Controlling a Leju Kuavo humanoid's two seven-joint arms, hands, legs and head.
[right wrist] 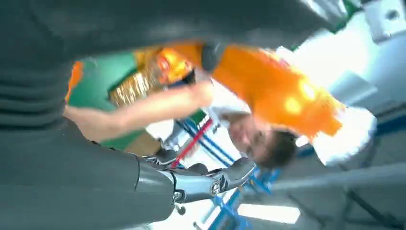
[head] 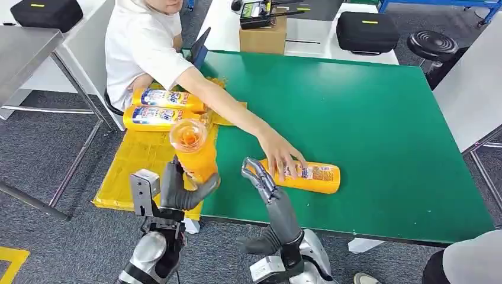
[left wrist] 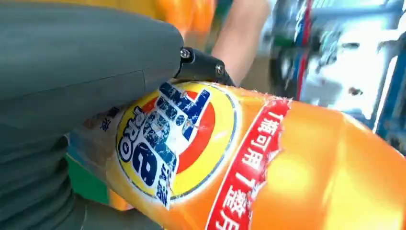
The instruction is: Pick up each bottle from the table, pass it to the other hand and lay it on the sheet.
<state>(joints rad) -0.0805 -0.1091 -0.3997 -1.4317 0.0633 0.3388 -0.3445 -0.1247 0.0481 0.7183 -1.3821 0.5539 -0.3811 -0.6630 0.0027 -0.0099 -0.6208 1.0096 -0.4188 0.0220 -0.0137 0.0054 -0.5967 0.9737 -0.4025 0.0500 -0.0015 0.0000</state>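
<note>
Left robot hand grips an orange bottle upright, low centre-left of the head view, over the yellow sheet's edge; its label shows in the left wrist view. Two bottles lie on the sheet, upper left. Right robot hand holds nothing, fingers apart, beside a fourth bottle lying on the green table, centre frame. A person's hand rests on that bottle.
</note>
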